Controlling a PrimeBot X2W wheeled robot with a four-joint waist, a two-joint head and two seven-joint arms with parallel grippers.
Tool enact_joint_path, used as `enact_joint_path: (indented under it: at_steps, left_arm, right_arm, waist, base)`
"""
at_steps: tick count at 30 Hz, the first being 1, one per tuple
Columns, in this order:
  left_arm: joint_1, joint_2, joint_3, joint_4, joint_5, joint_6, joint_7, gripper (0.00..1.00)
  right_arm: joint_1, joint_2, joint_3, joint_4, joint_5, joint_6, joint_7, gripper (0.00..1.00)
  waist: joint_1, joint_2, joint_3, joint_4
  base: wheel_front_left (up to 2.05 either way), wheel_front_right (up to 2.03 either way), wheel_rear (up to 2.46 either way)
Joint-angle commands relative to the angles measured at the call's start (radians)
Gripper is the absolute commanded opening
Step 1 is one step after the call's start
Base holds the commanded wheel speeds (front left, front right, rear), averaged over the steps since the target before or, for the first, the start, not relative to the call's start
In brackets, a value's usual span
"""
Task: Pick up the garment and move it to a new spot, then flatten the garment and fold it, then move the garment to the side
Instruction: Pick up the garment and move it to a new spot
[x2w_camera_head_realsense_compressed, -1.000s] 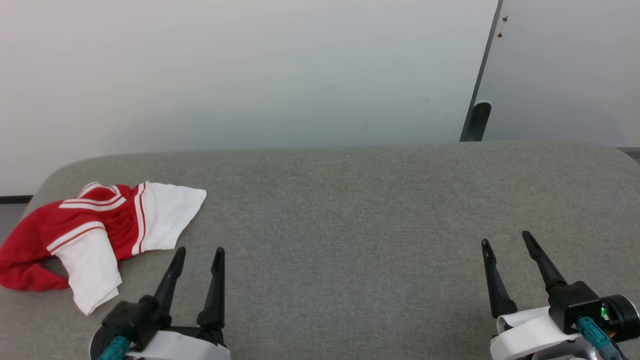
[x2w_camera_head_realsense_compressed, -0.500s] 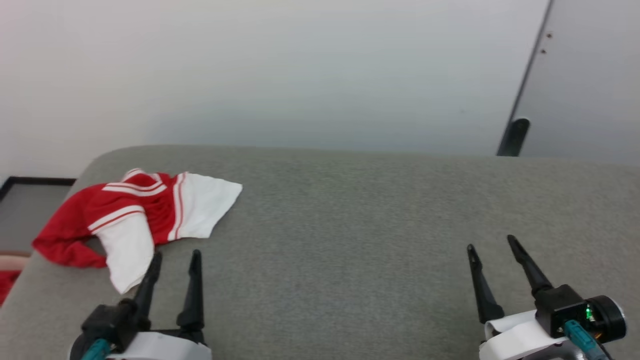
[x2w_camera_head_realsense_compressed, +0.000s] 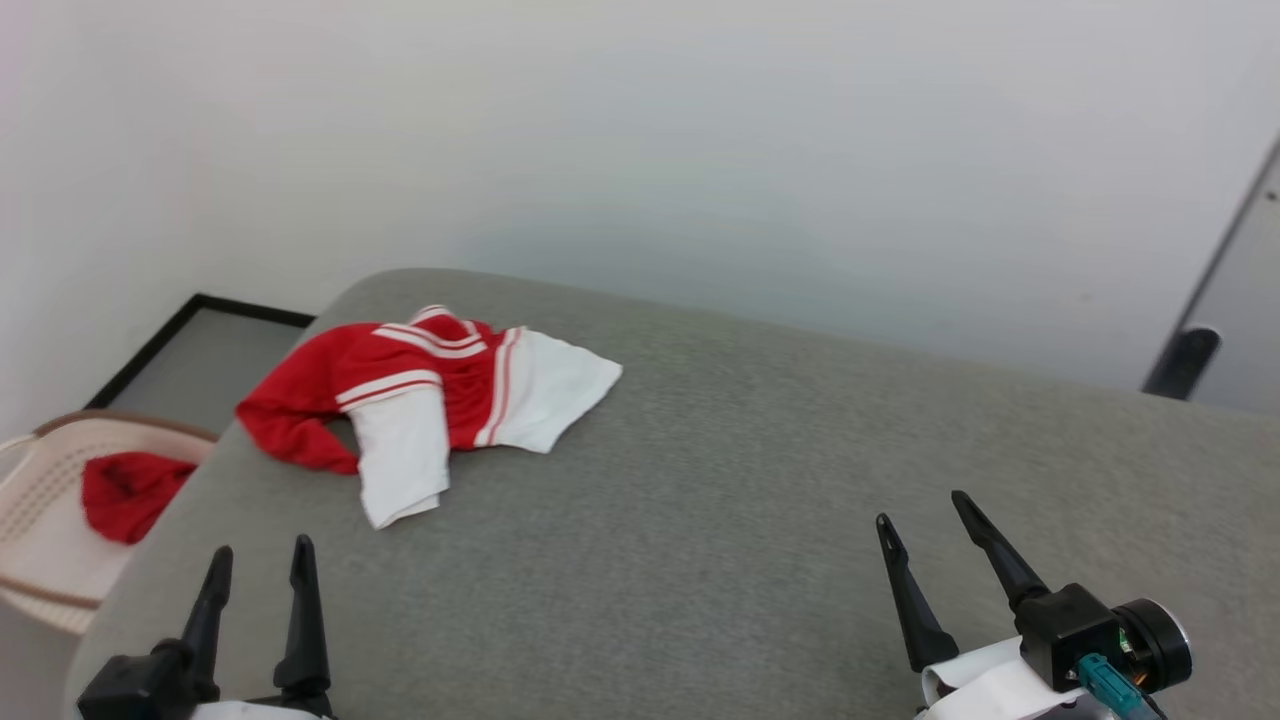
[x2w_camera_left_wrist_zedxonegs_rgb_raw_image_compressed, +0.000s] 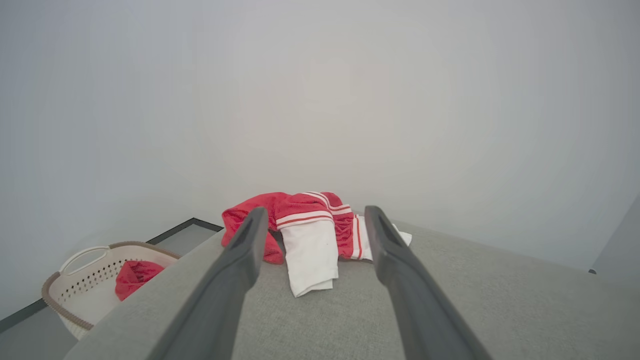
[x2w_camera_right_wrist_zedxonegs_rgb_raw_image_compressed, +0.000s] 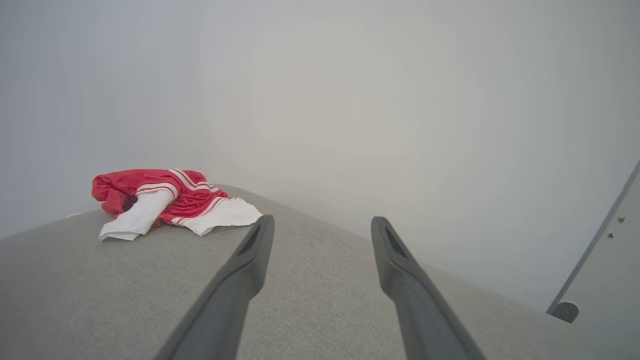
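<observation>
The garment (x2w_camera_head_realsense_compressed: 440, 390), a red shirt with white sleeves and striped seams, lies crumpled near the far left corner of the grey padded table (x2w_camera_head_realsense_compressed: 720, 500). It also appears in the left wrist view as the garment (x2w_camera_left_wrist_zedxonegs_rgb_raw_image_compressed: 310, 235) straight ahead between the fingers, and in the right wrist view as the garment (x2w_camera_right_wrist_zedxonegs_rgb_raw_image_compressed: 165, 200) far off to the left. My left gripper (x2w_camera_head_realsense_compressed: 260, 558) stands open over the table's near left edge, short of the shirt. My right gripper (x2w_camera_head_realsense_compressed: 920, 510) is open at the near right, holding nothing.
A pale laundry basket (x2w_camera_head_realsense_compressed: 40, 500) with a red cloth (x2w_camera_head_realsense_compressed: 125, 490) inside stands on the floor left of the table; the basket (x2w_camera_left_wrist_zedxonegs_rgb_raw_image_compressed: 90, 280) shows again in the left wrist view. A white wall backs the table. A dark door edge (x2w_camera_head_realsense_compressed: 1185, 360) is at far right.
The head camera has swung left, so the whole scene shifted right and the basket came into view. The garment lies as before. Both grippers stay open.
</observation>
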Motion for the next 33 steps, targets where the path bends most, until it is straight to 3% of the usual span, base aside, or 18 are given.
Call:
enact_joint_path:
  at_steps: [1, 8, 13, 18, 23, 33]
  left_arm:
    - [0.007, 0.0, 0.001, -0.002, 0.0, -0.003, 0.0, 1.0]
    - [-0.021, 0.011, 0.005, 0.008, -0.036, -0.003, 0.0, 1.0]
    - [-0.118, 0.074, -0.036, 0.04, -0.114, -0.003, 0.044, 1.0]
    - [-0.254, 0.167, -0.048, 0.073, -0.223, -0.003, 0.184, 1.0]
    - [-0.443, 0.256, -0.067, 0.126, -0.311, -0.003, 0.365, 1.0]
    - [-0.824, 0.345, -0.173, 0.358, -0.422, -0.003, 0.696, 1.0]
  right_arm:
    - [-0.005, 0.001, 0.001, 0.003, 0.012, 0.0, -0.001, 1.0]
    - [-0.014, 0.001, 0.012, 0.006, 0.01, 0.0, -0.001, 1.0]
    - [-0.029, 0.001, 0.008, 0.013, -0.008, 0.0, -0.001, 1.0]
    - [-0.038, 0.001, 0.0, 0.013, -0.035, 0.0, -0.001, 1.0]
    - [-0.08, -0.003, -0.019, -0.012, -0.083, 0.0, -0.001, 1.0]
    - [-0.176, -0.068, -0.033, -0.09, -0.102, 0.0, -0.001, 1.0]
  waist:
    - [-0.0001, 0.0, -0.021, 0.057]
    - [-0.0001, 0.0, -0.011, 0.079]
    - [-0.0001, 0.0, 0.023, 0.051]
    - [-0.0001, 0.0, 0.075, 0.005]
    - [-0.0001, 0.0, 0.193, -0.03]
    - [-0.0001, 0.0, 0.425, -0.083]
  base:
    - [0.0, 0.0, 0.0]
    - [0.0, 0.0, 0.0]
    - [0.0, 0.0, 0.0]
    - [0.0, 0.0, 0.0]
    - [0.0, 0.0, 0.0]
    - [0.0, 0.0, 0.0]
